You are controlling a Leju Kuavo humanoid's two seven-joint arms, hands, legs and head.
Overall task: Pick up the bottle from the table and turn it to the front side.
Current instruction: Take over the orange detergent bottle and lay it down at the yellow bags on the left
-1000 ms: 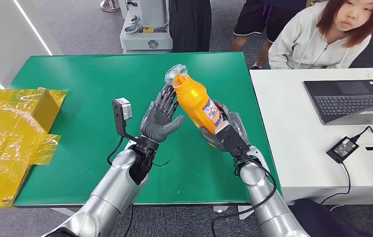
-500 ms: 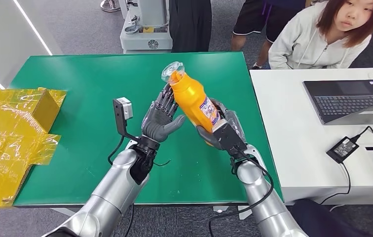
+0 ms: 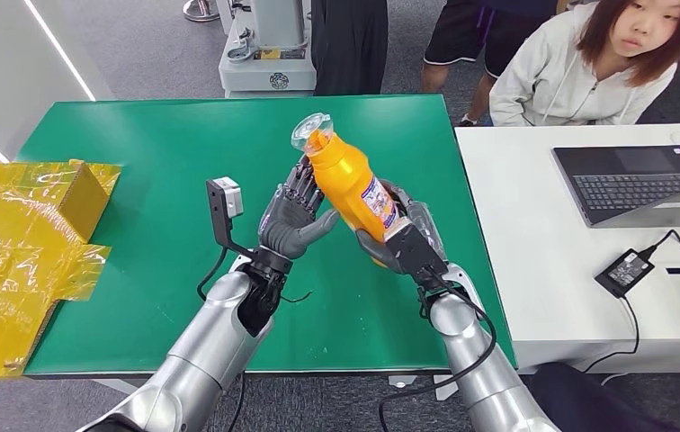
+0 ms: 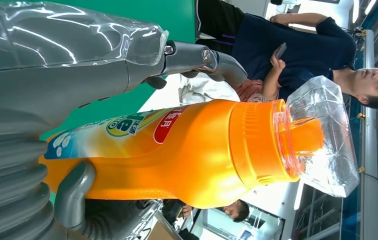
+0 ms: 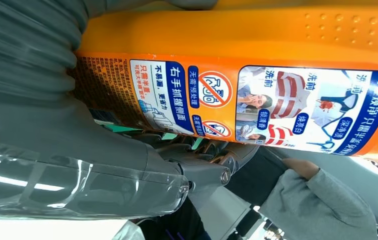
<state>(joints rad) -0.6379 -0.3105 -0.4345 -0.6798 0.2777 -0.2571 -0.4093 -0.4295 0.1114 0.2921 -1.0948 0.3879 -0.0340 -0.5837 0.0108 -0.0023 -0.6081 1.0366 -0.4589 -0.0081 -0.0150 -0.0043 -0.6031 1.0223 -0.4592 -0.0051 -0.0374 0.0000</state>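
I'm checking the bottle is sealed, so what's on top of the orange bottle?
A clear faceted cap sits over the neck of the orange bottle, and the orange spout shows through it. The right hand covers the bottle's base, so nothing can be told there.

bottle [image 3: 352, 187] base: hidden in right robot hand [image 3: 406, 241] | label [image 5: 257, 107] text: readable in right wrist view

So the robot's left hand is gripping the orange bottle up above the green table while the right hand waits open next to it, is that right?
Not quite: the hands are swapped. In the head view the right hand grips the orange bottle by its lower body above the green table, while the left hand waits open next to it.
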